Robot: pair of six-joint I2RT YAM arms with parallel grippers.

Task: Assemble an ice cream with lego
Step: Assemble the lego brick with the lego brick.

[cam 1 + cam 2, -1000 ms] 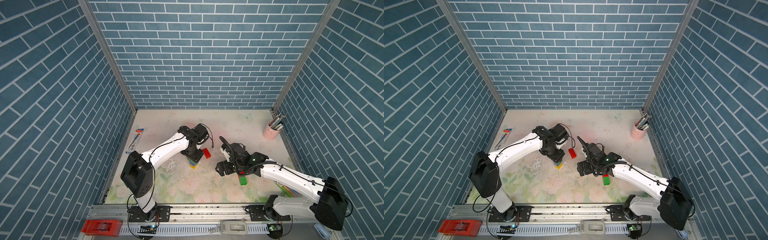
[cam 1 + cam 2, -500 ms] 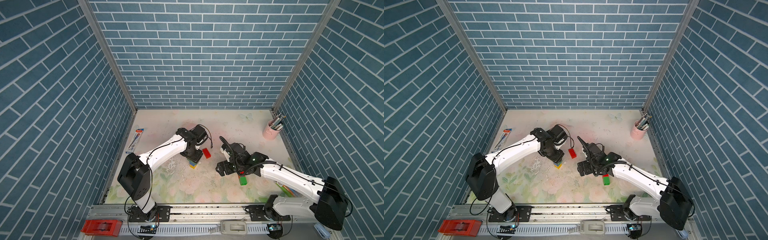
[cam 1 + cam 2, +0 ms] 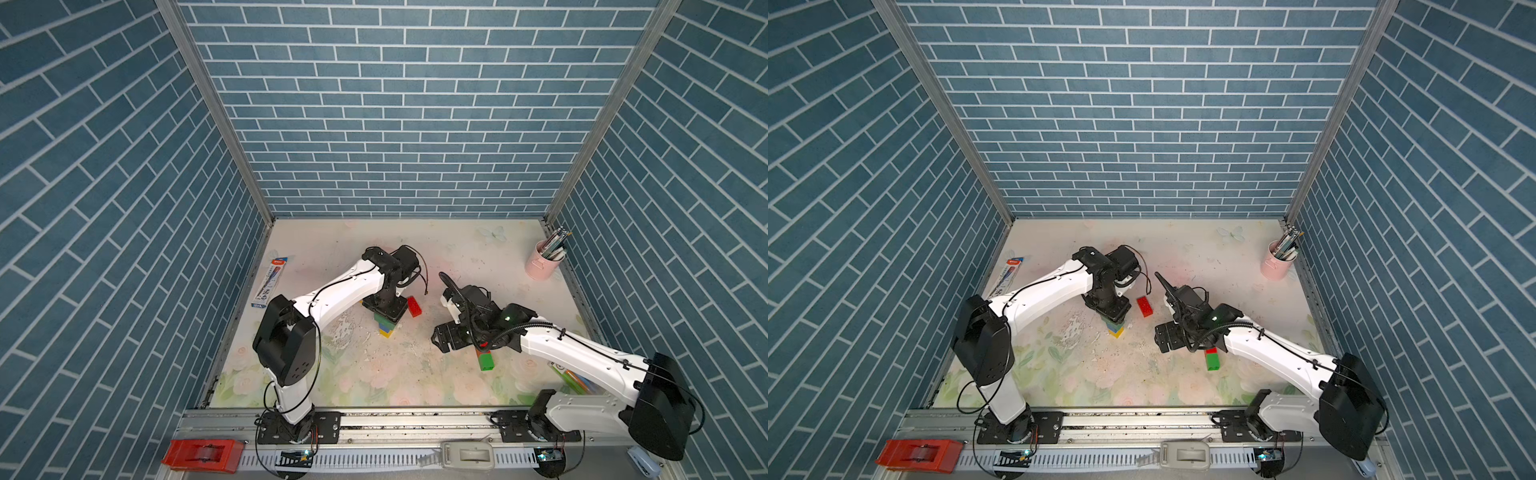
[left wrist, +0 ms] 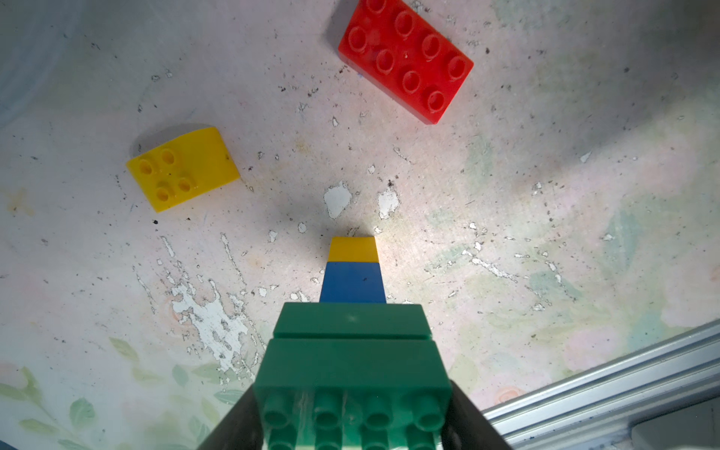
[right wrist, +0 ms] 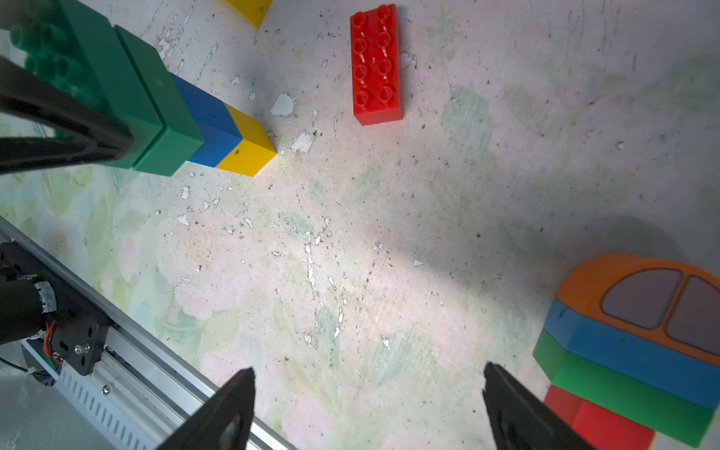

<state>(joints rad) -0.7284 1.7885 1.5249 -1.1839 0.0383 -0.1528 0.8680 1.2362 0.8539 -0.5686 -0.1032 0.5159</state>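
The pale flowered surface (image 3: 374, 374) fills the lower middle of both top views, and two white arms reach over it from the bottom rail.

At the centre of the frame the left claw (image 3: 384, 309) points down, clamped on a tower of bricks (image 3: 385, 326). From above, only a sliver of green, blue and yellow shows below it. The left wrist view gives the whole order: yellow at the foot, apparently resting on the surface, then blue, then two wider green bricks. The dark fingers (image 4: 233, 424) press either side of the studded top one.

Right of centre the right claw (image 3: 446, 338) hangs low. Its own wrist view shows the fingers well apart over bare surface, with nothing between them.

At the lower right of that view, just beside one finger, lies a toppled stack (image 5: 631, 350): an orange rounded piece with grey windows, then blue, green and red. The top views show only its green and red end poking out under the right arm.

A pink cup of pens (image 3: 544, 266) at the upper right of the surface and a marker pack (image 3: 270, 282) at its left edge appear only from above.

The long red brick (image 3: 414, 306) lies studs up between the claws and is seen in every view. The yellow rounded brick (image 4: 183, 169) shows clearly only to the wrist cameras, since the left arm covers nearly all of it from above.
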